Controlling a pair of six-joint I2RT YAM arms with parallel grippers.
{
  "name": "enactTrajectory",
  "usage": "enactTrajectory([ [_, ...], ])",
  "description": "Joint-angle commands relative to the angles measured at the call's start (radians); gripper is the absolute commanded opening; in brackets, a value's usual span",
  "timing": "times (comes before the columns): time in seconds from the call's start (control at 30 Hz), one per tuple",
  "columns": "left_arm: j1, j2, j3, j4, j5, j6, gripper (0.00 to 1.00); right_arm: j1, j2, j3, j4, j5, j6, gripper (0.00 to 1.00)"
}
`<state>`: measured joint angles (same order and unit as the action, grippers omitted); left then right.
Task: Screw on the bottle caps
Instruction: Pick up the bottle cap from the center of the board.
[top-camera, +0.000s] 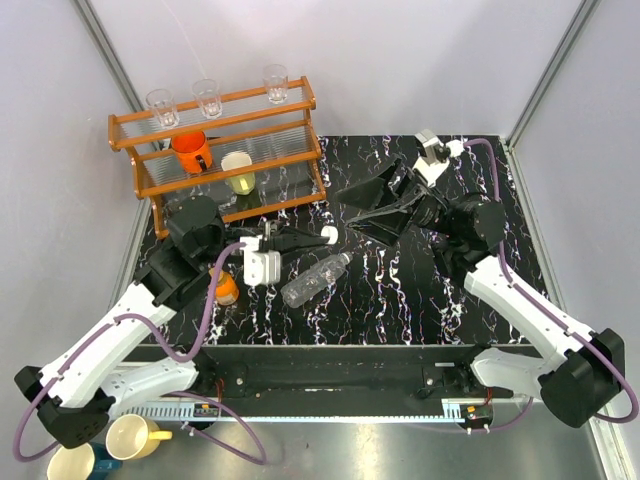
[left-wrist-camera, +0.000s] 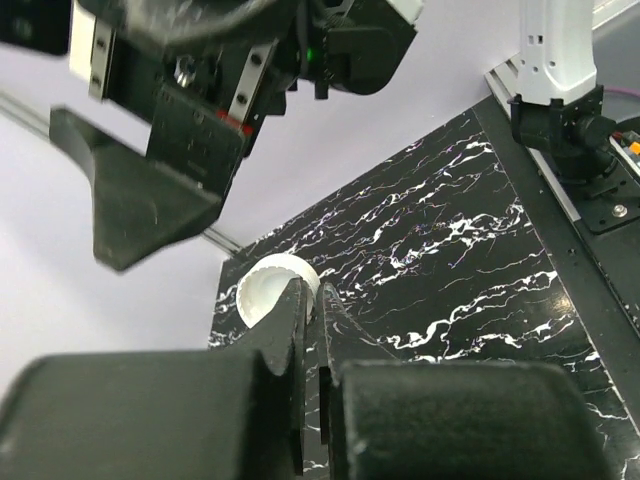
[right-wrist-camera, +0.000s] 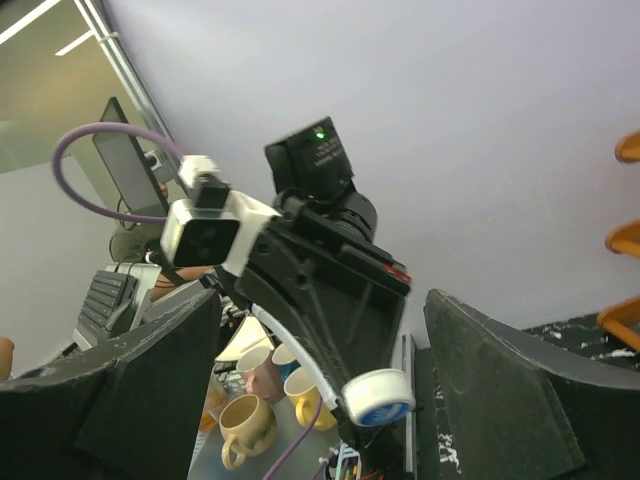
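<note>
My left gripper (top-camera: 322, 237) is shut on the rim of a white bottle cap (top-camera: 329, 235) with a blue top and holds it above the table's middle. The left wrist view shows that cap (left-wrist-camera: 268, 290) pinched at the fingertips (left-wrist-camera: 296, 300). My right gripper (top-camera: 350, 210) hangs open just right of the cap, fingers pointing at it. In the right wrist view the cap (right-wrist-camera: 378, 397) sits between my wide-apart right fingers (right-wrist-camera: 500, 390). The clear bottle (top-camera: 315, 279) lies on its side below the cap. The orange bottle (top-camera: 227, 290) peeks out behind my left arm.
A wooden rack (top-camera: 215, 150) at the back left holds clear glasses (top-camera: 207, 97), an orange mug (top-camera: 190, 150) and a pale cup (top-camera: 239, 170). Mugs (top-camera: 135, 437) stand off the table at the near left. Grey walls close in the black marbled table (top-camera: 400, 290).
</note>
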<state>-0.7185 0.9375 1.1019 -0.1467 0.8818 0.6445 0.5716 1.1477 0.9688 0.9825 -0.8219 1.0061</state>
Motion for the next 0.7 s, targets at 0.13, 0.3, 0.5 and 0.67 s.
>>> enactTrajectory([
  [0.13,-0.044,-0.035,0.021,-0.017,-0.003,0.198,0.01,0.007,-0.043,-0.015,-0.057,-0.003,-0.061,0.91],
  [0.3,-0.044,-0.039,0.045,-0.024,-0.001,0.218,0.01,0.008,-0.017,-0.038,0.016,-0.020,-0.014,0.85],
  [0.5,-0.044,-0.037,0.053,0.027,0.014,0.152,0.01,0.031,0.017,-0.054,0.090,-0.052,0.019,0.81],
  [0.67,-0.044,-0.037,0.058,0.108,0.029,0.037,0.01,0.050,0.032,-0.061,0.159,-0.065,0.040,0.78],
])
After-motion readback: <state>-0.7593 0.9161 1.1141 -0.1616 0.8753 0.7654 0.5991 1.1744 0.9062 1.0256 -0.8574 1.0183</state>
